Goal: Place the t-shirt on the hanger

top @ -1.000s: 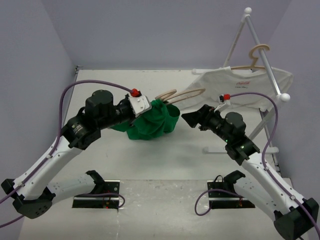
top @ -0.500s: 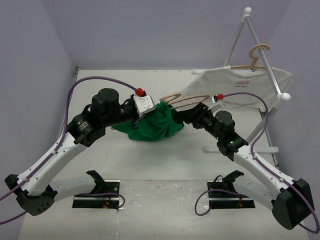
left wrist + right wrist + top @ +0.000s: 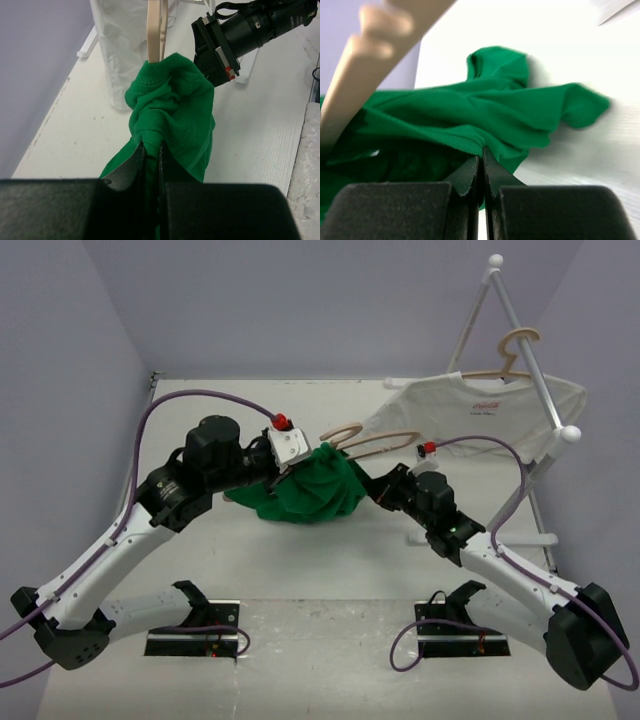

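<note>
- The green t-shirt [image 3: 312,492] was pictured bunched in a heap at the middle of the table [image 3: 330,550], gathered over one end of the wooden hanger [image 3: 390,438].
- The hanger's curved hook and its other arm were left bare, jutting out of the cloth toward the right rear.
- The left gripper [image 3: 151,149] was shown with its fingers pressed together on a fold of the t-shirt. The bunched, stitched edge was piled just beyond them around the hanger's arm.
- The right gripper [image 3: 482,159] was seen at the heap's right side, its fingers closed on a ribbed edge of the same green cloth.
- Behind the right arm, a white t-shirt [image 3: 480,405] was hung on a second hanger [image 3: 485,373] from a white rack [image 3: 477,312] at the table's far right.
</note>
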Robot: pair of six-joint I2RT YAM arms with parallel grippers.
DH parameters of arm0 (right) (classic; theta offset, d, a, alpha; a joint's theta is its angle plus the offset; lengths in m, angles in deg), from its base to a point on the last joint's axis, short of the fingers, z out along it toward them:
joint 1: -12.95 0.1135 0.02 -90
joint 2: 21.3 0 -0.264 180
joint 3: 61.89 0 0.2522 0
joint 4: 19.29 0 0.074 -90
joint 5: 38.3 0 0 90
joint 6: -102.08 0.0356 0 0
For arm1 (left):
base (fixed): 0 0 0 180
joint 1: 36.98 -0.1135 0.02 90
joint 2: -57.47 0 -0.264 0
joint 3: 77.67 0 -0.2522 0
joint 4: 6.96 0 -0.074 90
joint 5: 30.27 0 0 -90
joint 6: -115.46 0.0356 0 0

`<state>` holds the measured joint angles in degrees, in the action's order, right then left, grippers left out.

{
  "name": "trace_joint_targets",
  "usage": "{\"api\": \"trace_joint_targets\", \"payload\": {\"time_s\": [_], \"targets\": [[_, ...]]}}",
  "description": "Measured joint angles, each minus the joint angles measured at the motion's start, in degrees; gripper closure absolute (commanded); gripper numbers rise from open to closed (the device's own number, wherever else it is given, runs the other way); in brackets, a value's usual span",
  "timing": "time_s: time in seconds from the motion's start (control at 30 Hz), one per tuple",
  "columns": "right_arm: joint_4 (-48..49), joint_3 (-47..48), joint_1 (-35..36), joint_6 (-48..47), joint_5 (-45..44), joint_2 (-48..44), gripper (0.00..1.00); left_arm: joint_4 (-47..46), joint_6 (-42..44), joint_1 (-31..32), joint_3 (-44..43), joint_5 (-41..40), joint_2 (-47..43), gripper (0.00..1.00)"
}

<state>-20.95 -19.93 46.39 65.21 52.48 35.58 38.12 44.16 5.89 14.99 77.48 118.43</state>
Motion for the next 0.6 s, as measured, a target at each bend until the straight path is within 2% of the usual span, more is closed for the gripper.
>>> {"api": "trace_joint_targets", "payload": {"time_s": [0.07, 0.3, 0.6], "targets": [[-3.08, 1.5, -1.64, -1.33, -1.83, -0.8, 1.0, 0.45, -0.38, 0.0, 0.0, -0.18, -0.78, 1.0], [-9.76, 10.78, -14.77, -6.16, -0.03, -3.73, 1.0, 1.88, -1.24, 0.0, -0.02, -2.07, -8.02, 1.0], [-20.05, 23.97, -17.44, -12.18, 0.46, -3.91, 1.0, 2.68, -1.2, 0.02, -0.02, -3.68, -9.75, 1.0]]}}
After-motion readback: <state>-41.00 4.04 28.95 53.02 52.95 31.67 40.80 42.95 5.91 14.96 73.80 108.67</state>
